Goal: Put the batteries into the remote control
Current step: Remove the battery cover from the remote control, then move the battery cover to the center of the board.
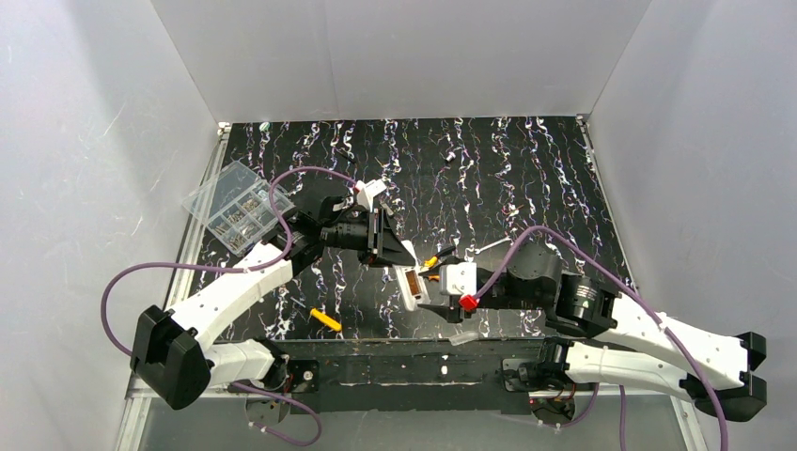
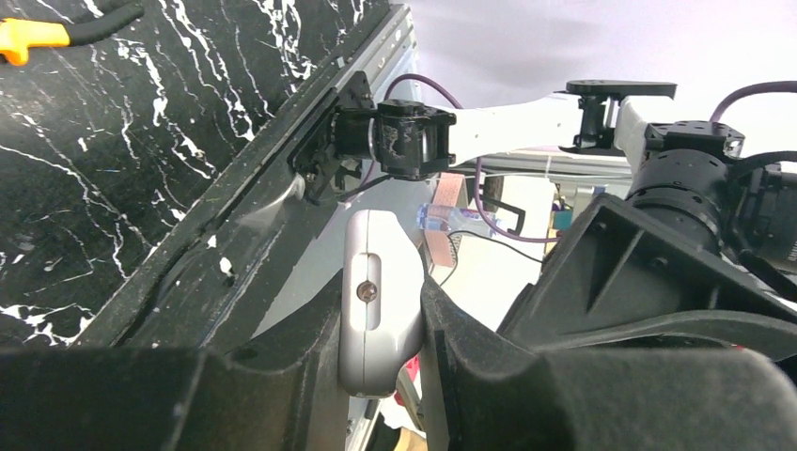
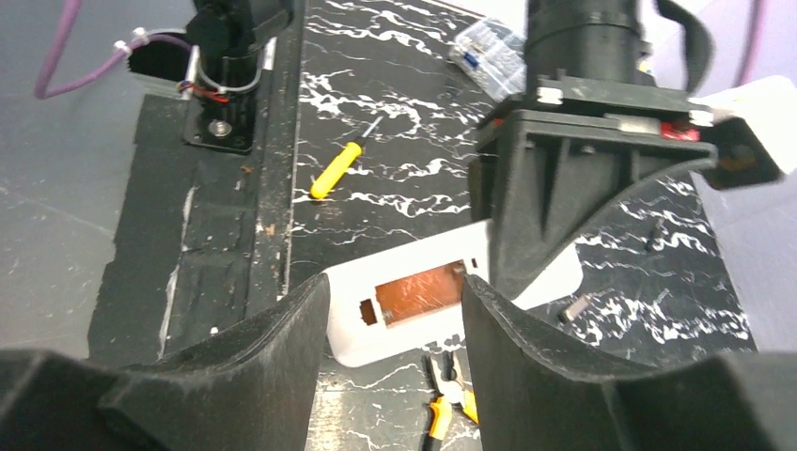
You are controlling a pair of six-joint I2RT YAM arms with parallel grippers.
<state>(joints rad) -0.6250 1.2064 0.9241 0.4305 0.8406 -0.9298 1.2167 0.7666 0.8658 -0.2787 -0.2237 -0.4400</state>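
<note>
- While my left gripper (image 2: 381, 315) is pressed tight on one end of the remote control (image 3: 376, 343), holding it above the table (image 3: 395, 56) with the battery recess (image 3: 395, 303) turned toward my right wrist camera, its job is to steady the handset, not to squeeze harder.
- My right gripper (image 3: 393, 293) stands spread, with nothing that I can see pinched between its fingers, and it sits just in front of the recess.
- The recess shows a red-orange fill that I take for the batteries (image 3: 428, 289). I cannot tell whether both lie fully down or whether one end rides up on a contact.
- I judge the step in hand to be seating them. I would bring one right fingertip onto the middle of that fill and press straight into the recess, against the left grip, never along the remote's length.
- Pushing off-centre could twist the remote between the left fingers, since they clamp only one end. A slow, light press looks safer than a firm jab.
- The pliers (image 3: 446, 409) lie on the table just below the remote in my right wrist view, and the yellow-handled tool (image 3: 335, 169) lies further off. I would keep the fingertip's path short so it meets neither.
</note>
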